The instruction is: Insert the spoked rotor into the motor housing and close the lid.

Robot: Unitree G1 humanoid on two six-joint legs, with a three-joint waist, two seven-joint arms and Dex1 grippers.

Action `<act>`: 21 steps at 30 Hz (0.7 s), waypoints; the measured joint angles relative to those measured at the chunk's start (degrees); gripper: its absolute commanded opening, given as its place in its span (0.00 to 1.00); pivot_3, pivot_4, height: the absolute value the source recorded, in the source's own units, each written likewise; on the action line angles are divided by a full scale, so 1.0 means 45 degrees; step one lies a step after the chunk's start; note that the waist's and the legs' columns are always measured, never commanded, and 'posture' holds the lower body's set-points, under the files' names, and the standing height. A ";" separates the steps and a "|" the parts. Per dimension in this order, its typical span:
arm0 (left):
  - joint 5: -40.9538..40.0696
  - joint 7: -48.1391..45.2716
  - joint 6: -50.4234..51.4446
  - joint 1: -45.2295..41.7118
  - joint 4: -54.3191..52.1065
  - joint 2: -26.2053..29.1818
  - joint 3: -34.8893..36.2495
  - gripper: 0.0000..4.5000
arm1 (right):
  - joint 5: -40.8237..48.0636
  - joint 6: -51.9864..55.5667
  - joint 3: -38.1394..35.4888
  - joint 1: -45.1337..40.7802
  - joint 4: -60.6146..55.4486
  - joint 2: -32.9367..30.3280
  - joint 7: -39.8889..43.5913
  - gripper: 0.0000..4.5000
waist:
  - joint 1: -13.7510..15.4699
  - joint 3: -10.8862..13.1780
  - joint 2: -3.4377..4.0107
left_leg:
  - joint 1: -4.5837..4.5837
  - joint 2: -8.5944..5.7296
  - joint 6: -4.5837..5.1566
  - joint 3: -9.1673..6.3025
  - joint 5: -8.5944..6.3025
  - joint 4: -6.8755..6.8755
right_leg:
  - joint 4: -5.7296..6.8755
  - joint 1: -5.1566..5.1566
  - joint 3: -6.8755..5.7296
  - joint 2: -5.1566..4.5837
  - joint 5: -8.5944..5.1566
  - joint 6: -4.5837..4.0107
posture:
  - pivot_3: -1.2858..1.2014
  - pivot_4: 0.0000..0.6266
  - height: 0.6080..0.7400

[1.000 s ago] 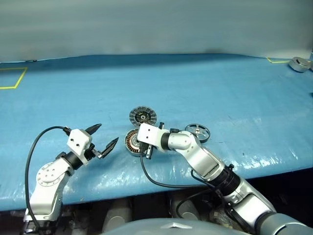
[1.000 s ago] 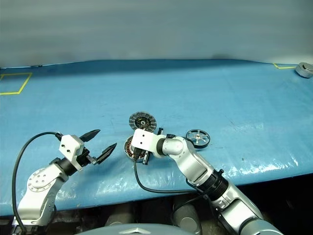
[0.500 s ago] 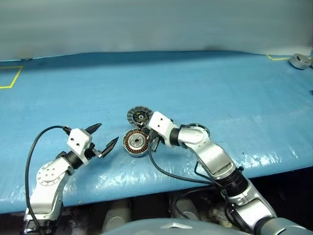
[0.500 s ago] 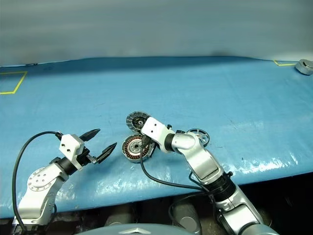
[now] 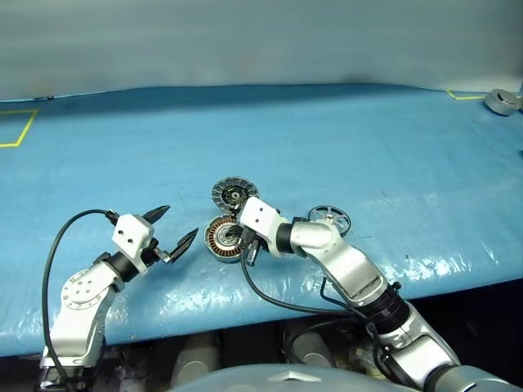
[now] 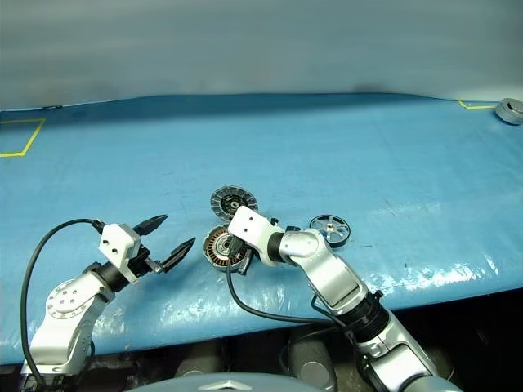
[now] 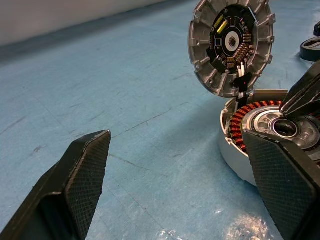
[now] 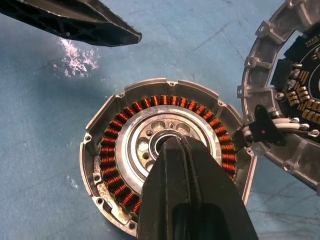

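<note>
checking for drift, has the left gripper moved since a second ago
No. The left gripper sits in the same spot on the blue table, open, the same gap away from the copper-wound motor housing as before.

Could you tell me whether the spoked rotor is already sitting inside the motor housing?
No, the spoked rotor lies on the table apart from the motor housing, whose copper windings are bare.

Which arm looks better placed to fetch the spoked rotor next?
Probably the right. The spoked rotor lies on the right arm's side, with the shut right gripper nearby over the motor housing. The open left gripper hovers beyond the housing, farther from the rotor.
</note>
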 measured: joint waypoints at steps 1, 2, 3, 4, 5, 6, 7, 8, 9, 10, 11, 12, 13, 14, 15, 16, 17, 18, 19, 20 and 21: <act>0.0000 0.0002 0.0000 0.0015 0.0000 0.0000 0.0001 1.00 | -0.0007 -0.0072 0.0021 -0.0004 0.0057 0.0008 -0.0012 0.01 | -0.0006 0.0000 0.0001 | 0.0001 0.0000 0.0000 0.0002 0.0000 0.0000 | 0.0002 -0.0001 0.0000 0.0000 0.0001 0.0001 | 0.52 0.24 1.00; 0.0000 0.0003 0.0000 0.0020 0.0000 0.0000 0.0001 1.00 | -0.0027 -0.0183 0.0037 -0.0005 0.0158 0.0006 -0.0028 0.01 | -0.0011 0.0000 0.0000 | 0.0003 0.0001 0.0000 0.0001 0.0000 0.0000 | 0.0004 0.0001 -0.0001 0.0000 0.0001 0.0000 | 0.52 0.24 1.00; 0.0000 0.0005 0.0000 0.0032 0.0000 0.0000 0.0001 1.00 | -0.0057 -0.0247 0.0050 -0.0007 0.0243 0.0034 -0.0048 0.01 | -0.0013 -0.0001 0.0000 | 0.0003 0.0001 0.0000 0.0001 0.0000 0.0000 | 0.0003 0.0001 -0.0001 0.0001 0.0001 0.0000 | 0.52 0.24 1.00; 0.0000 0.0007 0.0000 0.0045 0.0000 0.0000 0.0002 1.00 | -0.0080 -0.0282 0.0060 -0.0010 0.0292 0.0047 -0.0060 0.01 | -0.0013 -0.0001 0.0000 | 0.0003 0.0001 0.0000 0.0001 0.0000 0.0000 | 0.0004 0.0002 0.0000 0.0001 0.0001 0.0001 | 0.52 0.24 1.00; 0.0001 0.0011 0.0000 0.0063 0.0000 0.0000 0.0002 1.00 | -0.0103 -0.0367 0.0066 -0.0014 0.0385 0.0044 -0.0062 0.01 | -0.0010 -0.0002 -0.0002 | 0.0004 0.0001 -0.0001 0.0001 0.0000 0.0003 | 0.0004 0.0003 0.0000 0.0001 0.0001 0.0001 | 0.52 0.24 1.00; 0.0001 0.0016 0.0000 0.0077 0.0000 -0.0001 0.0002 1.00 | -0.0107 -0.0430 0.0069 -0.0014 0.0423 0.0044 -0.0061 0.01 | -0.0010 -0.0002 -0.0002 | 0.0004 0.0001 -0.0001 0.0001 0.0000 0.0005 | 0.0003 0.0005 0.0000 0.0001 0.0000 0.0001 | 0.52 0.24 1.00; 0.0001 0.0019 0.0000 0.0088 0.0000 0.0000 0.0002 1.00 | -0.0108 -0.0439 0.0067 -0.0014 0.0437 0.0048 -0.0060 0.01 | -0.0010 -0.0002 -0.0002 | 0.0004 0.0001 -0.0001 0.0001 0.0001 0.0007 | 0.0004 0.0006 0.0000 0.0001 0.0001 0.0000 | 0.52 0.24 1.00; 0.0001 0.0021 0.0000 0.0091 -0.0001 0.0000 0.0003 1.00 | -0.0118 -0.0433 0.0074 -0.0018 0.0438 0.0046 -0.0063 0.01 | -0.0010 -0.0002 -0.0002 | 0.0005 0.0001 -0.0001 0.0001 0.0001 0.0009 | 0.0003 0.0007 0.0000 0.0001 0.0000 0.0000 | 0.52 0.24 1.00; 0.0001 0.0023 0.0000 0.0092 -0.0001 0.0000 0.0003 1.00 | -0.0162 -0.0439 0.0122 -0.0054 0.0438 0.0015 -0.0065 0.01 | -0.0010 -0.0002 -0.0002 | 0.0006 0.0001 -0.0001 0.0002 0.0001 0.0012 | 0.0004 0.0008 0.0000 0.0001 0.0000 0.0000 | 0.52 0.24 1.00; 0.0001 0.0027 0.0000 0.0092 -0.0001 0.0000 0.0003 1.00 | -0.0184 -0.0440 0.0160 -0.0096 0.0457 -0.0002 -0.0072 0.01 | -0.0011 -0.0003 -0.0002 | 0.0009 0.0001 -0.0002 0.0003 0.0002 0.0012 | 0.0005 0.0011 0.0000 0.0001 0.0000 0.0001 | 0.52 0.24 1.00; 0.0001 0.0028 0.0000 0.0099 -0.0001 0.0000 0.0004 1.00 | -0.0186 -0.0446 0.0158 -0.0106 0.0499 0.0012 -0.0093 0.01 | -0.0010 -0.0004 -0.0004 | 0.0013 0.0001 -0.0003 0.0002 0.0002 0.0012 | 0.0005 0.0015 -0.0001 0.0001 -0.0002 -0.0002 | 0.52 0.24 1.00; 0.0000 0.0030 0.0000 0.0114 -0.0001 0.0000 0.0005 1.00 | -0.0185 -0.0444 0.0158 -0.0104 0.0520 0.0035 -0.0123 0.01 | -0.0011 -0.0004 -0.0003 | 0.0017 0.0001 -0.0003 0.0002 0.0002 0.0012 | 0.0005 0.0019 -0.0001 0.0001 -0.0002 -0.0002 | 0.52 0.24 1.00; -0.0002 0.0034 0.0000 0.0142 -0.0002 -0.0001 0.0004 1.00 | -0.0186 -0.0429 0.0165 -0.0104 0.0541 0.0065 -0.0191 0.01 | -0.0013 -0.0005 -0.0003 | 0.0019 0.0001 -0.0003 0.0002 0.0002 0.0013 | 0.0005 0.0021 0.0000 0.0001 -0.0003 -0.0004 | 0.52 0.24 1.00; -0.0003 0.0043 0.0002 0.0173 -0.0005 -0.0003 0.0004 1.00 | -0.0189 -0.0414 0.0178 -0.0106 0.0547 0.0071 -0.0245 0.01 | -0.0012 -0.0005 -0.0003 | 0.0020 0.0001 -0.0003 0.0002 0.0002 0.0014 | 0.0006 0.0023 0.0000 0.0001 -0.0003 -0.0004 | 0.52 0.24 1.00; -0.0003 0.0062 0.0004 0.0213 -0.0007 -0.0009 0.0002 1.00 | -0.0193 -0.0385 0.0182 -0.0116 0.0554 0.0070 -0.0268 0.01 | -0.0010 -0.0006 -0.0003 | 0.0022 0.0001 -0.0003 0.0001 0.0002 0.0016 | 0.0006 0.0027 0.0000 0.0001 -0.0003 -0.0004 | 0.52 0.24 1.00; -0.0003 0.0071 0.0006 0.0235 -0.0008 -0.0012 0.0002 1.00 | -0.0194 -0.0363 0.0184 -0.0135 0.0579 0.0058 -0.0268 0.01 | -0.0009 -0.0006 -0.0003 | 0.0025 0.0001 -0.0003 0.0001 0.0002 0.0020 | 0.0005 0.0032 0.0000 0.0001 -0.0004 -0.0006 | 0.52 0.24 1.00; -0.0003 0.0076 0.0007 0.0246 -0.0010 -0.0012 0.0002 1.00 | -0.0193 -0.0363 0.0185 -0.0154 0.0622 0.0035 -0.0260 0.01 | -0.0007 -0.0006 -0.0003 | 0.0030 0.0001 -0.0003 0.0000 0.0002 0.0024 | 0.0005 0.0039 0.0000 0.0001 -0.0005 -0.0007 | 0.52 0.24 1.00; -0.0002 0.0079 0.0008 0.0260 -0.0012 -0.0012 0.0002 1.00 | -0.0192 -0.0370 0.0189 -0.0171 0.0646 0.0011 -0.0253 0.01 | 0.0004 -0.0006 -0.0003 | 0.0039 0.0000 -0.0003 -0.0001 0.0002 0.0028 | 0.0004 0.0052 0.0000 0.0001 -0.0006 -0.0009 | 0.52 0.24 1.00; -0.0002 0.0080 0.0009 0.0279 -0.0013 -0.0012 0.0002 1.00 | -0.0192 -0.0385 0.0191 -0.0172 0.0670 0.0010 -0.0254 0.01 | 0.0011 -0.0006 -0.0003 | 0.0053 0.0000 -0.0003 -0.0002 0.0002 0.0031 | 0.0002 0.0070 -0.0001 0.0001 -0.0014 -0.0021 | 0.52 0.24 1.00; -0.0002 0.0080 0.0014 0.0298 -0.0013 -0.0012 0.0002 1.00 | -0.0194 -0.0429 0.0196 -0.0170 0.0698 0.0008 -0.0258 0.01 | 0.0011 -0.0006 -0.0003 | 0.0075 0.0000 -0.0003 -0.0002 0.0002 0.0031 | -0.0004 0.0096 0.0000 0.0001 -0.0017 -0.0025 | 0.52 0.24 1.00; -0.0002 0.0080 0.0018 0.0301 -0.0013 -0.0011 0.0001 1.00 | -0.0194 -0.0450 0.0198 -0.0168 0.0715 0.0008 -0.0261 0.01 | 0.0011 -0.0006 -0.0004 | 0.0095 0.0000 -0.0003 -0.0001 0.0002 0.0031 | -0.0005 0.0115 0.0001 0.0000 -0.0018 -0.0025 | 0.52 0.24 1.00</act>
